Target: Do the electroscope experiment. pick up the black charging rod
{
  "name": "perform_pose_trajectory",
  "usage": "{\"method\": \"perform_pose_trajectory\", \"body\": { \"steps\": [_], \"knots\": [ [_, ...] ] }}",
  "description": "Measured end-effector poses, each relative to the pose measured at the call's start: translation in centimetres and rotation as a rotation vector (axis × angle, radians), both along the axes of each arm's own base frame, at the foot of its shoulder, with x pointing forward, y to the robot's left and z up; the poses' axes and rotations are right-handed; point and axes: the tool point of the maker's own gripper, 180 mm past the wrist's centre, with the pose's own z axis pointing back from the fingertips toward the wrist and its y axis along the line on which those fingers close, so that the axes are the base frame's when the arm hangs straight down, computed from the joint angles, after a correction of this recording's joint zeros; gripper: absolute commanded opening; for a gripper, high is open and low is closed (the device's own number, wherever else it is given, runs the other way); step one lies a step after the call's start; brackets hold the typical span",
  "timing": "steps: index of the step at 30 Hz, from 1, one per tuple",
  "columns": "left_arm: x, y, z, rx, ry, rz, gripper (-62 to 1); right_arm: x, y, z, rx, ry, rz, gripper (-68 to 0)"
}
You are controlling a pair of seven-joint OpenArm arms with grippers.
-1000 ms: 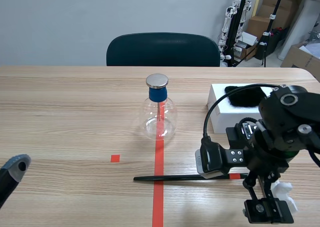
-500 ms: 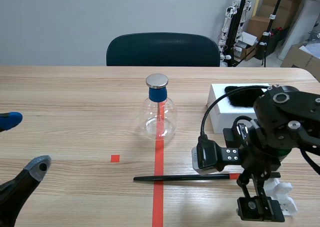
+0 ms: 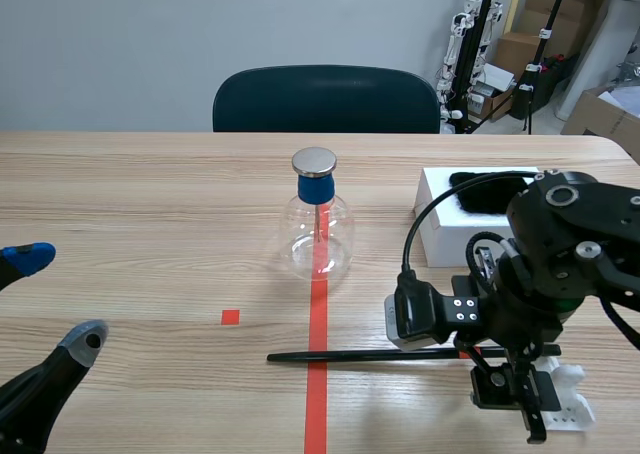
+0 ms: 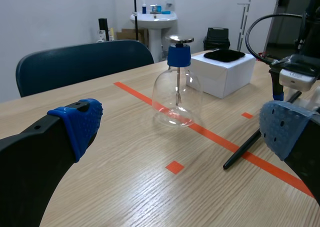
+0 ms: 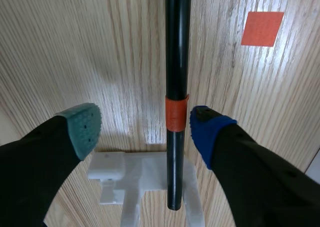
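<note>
Black charging rod [image 5: 177, 47] between half-open right jaws, just beside blue pad [image 5: 210, 129], left jaws wide

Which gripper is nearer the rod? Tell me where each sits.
Right. The right gripper is open around the rod; the left gripper hangs open, well past the rod's tip.

The right arm [image 3: 570, 244] was bulky matte black, with rounded joints capped by silver discs. A thin black cable [image 3: 412, 242] looped to a grey-and-black wrist box [image 3: 420, 319] studded with pale screws. The right gripper [image 5: 144, 129] wore one grey-green dotted pad [image 5: 84, 127] and one blue pad [image 5: 206, 129]. The left gripper [image 4: 181, 126] had thick black fingers [image 4: 30, 157], padded blue.
</note>
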Motion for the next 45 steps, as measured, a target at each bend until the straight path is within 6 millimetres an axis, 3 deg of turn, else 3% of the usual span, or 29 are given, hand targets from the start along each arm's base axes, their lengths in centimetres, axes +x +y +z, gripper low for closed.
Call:
{"method": "perform_pose_trajectory", "body": {
  "steps": [7,13,22,31,37,45],
  "knots": [
    [0.0,0.1,-1.0,-0.024,0.011,0.006,1.4,0.0,0.0,0.0,-0.002,0.0,0.0,-35.8],
    [0.1,-0.2,-1.4,-0.038,0.001,-0.003,1.4,0.0,-0.1,0.0,-0.005,0.0,0.0,-51.2],
    [0.2,0.1,-1.8,-0.062,0.002,0.022,1.4,0.0,-0.1,0.0,-0.005,0.0,0.0,-67.4],
    [-0.4,-0.2,-2.2,-0.076,-0.016,0.028,1.4,0.6,-0.2,0.0,-0.009,-0.032,0.02,-67.3],
    [0.2,0.3,-2.2,-0.083,-0.024,0.048,1.4,0.9,-0.1,0.1,0.013,-0.056,0.034,-67.3],
    [0.5,0.5,-2.2,-0.082,-0.028,0.055,1.4,0.9,-1.4,0.3,0.014,-0.058,0.026,-67.3]
  ]
}}
